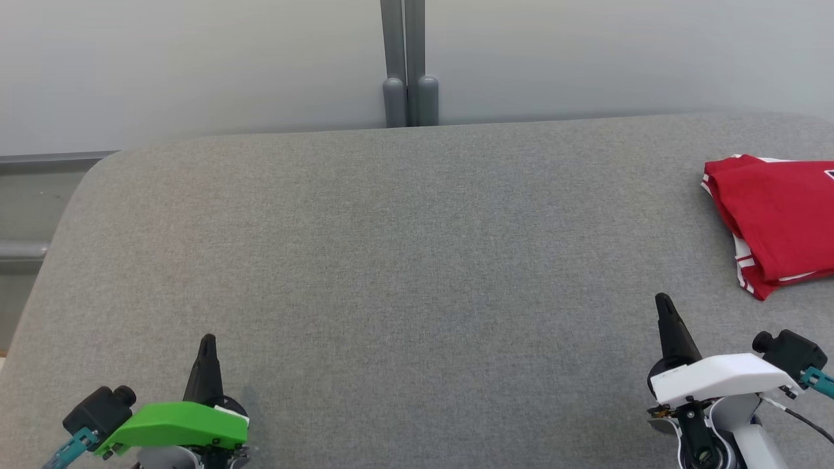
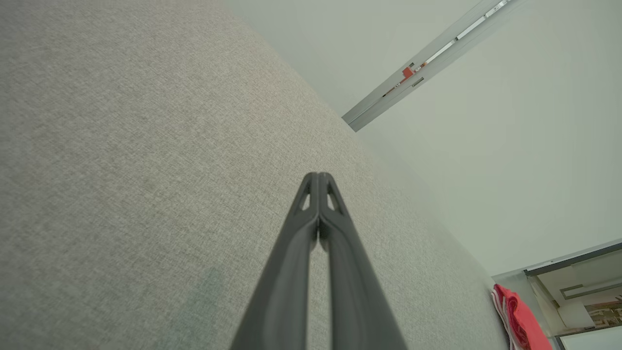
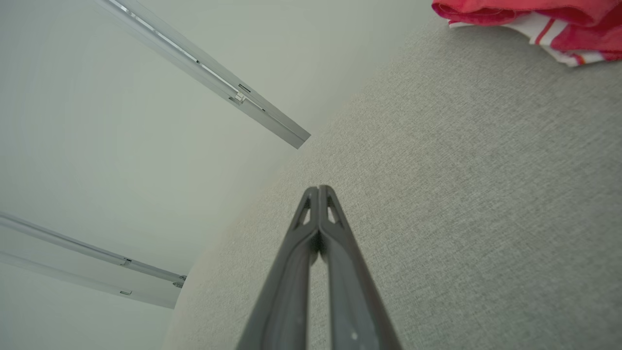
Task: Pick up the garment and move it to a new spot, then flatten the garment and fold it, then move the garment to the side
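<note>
The garment (image 1: 775, 221), soft red cloth with white striped trim, lies folded at the right edge of the woven grey table (image 1: 404, 260). Left gripper (image 1: 207, 345) and right gripper (image 1: 663, 305) are pinched closed, empty.

Spreading wide across the foreground, grey woven-fabric surface (image 1: 417, 260), far corners rounded. Behind, pale wall panels (image 1: 195, 65), split by a grey upright post (image 1: 402, 39) with two rounded caps (image 1: 393, 104) at its foot. Far left, grey horizontal rails (image 1: 23, 249), possibly a frame.
</note>
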Controlling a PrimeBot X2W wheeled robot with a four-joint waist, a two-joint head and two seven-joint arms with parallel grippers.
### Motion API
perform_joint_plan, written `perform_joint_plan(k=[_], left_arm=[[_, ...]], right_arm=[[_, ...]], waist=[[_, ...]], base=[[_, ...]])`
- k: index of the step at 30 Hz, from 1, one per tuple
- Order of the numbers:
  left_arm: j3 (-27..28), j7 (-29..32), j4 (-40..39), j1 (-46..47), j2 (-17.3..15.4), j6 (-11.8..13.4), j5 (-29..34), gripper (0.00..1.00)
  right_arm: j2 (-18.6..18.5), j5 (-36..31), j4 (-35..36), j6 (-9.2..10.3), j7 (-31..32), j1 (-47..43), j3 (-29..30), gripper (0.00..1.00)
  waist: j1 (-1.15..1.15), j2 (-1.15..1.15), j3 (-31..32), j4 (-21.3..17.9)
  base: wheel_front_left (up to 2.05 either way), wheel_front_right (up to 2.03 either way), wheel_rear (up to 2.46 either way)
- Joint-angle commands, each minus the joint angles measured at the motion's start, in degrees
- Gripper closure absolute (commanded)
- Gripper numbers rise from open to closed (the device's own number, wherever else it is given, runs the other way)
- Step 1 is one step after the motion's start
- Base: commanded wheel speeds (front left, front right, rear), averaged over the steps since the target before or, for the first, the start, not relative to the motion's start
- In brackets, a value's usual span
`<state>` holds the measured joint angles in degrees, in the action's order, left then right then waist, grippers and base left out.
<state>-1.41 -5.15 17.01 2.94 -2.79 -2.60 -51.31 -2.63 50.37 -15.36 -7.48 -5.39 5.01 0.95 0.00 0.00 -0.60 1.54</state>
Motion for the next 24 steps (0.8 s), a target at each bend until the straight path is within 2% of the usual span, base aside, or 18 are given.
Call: perform_joint_plan(k=[1, 24], left_arm=[[0.6, 0.4, -0.9, 1.6, -0.1, -0.6, -2.2, 1.0], [3.3, 4.5, -1.7, 2.4, -0.1, -2.2, -15.9, 1.0]], right_arm=[[-0.3, 1.9, 0.9, -0.02, 0.6, 1.2, 0.4, 1.0], [-0.4, 16.1, 1.2, -0.03, 4.5, 1.3, 2.2, 1.0]], waist=[[0.0, 0.0, 0.0, 0.0], [0.0, 0.0, 0.1, -0.4]], base=[[0.0, 0.0, 0.0], [0.0, 0.0, 0.0]])
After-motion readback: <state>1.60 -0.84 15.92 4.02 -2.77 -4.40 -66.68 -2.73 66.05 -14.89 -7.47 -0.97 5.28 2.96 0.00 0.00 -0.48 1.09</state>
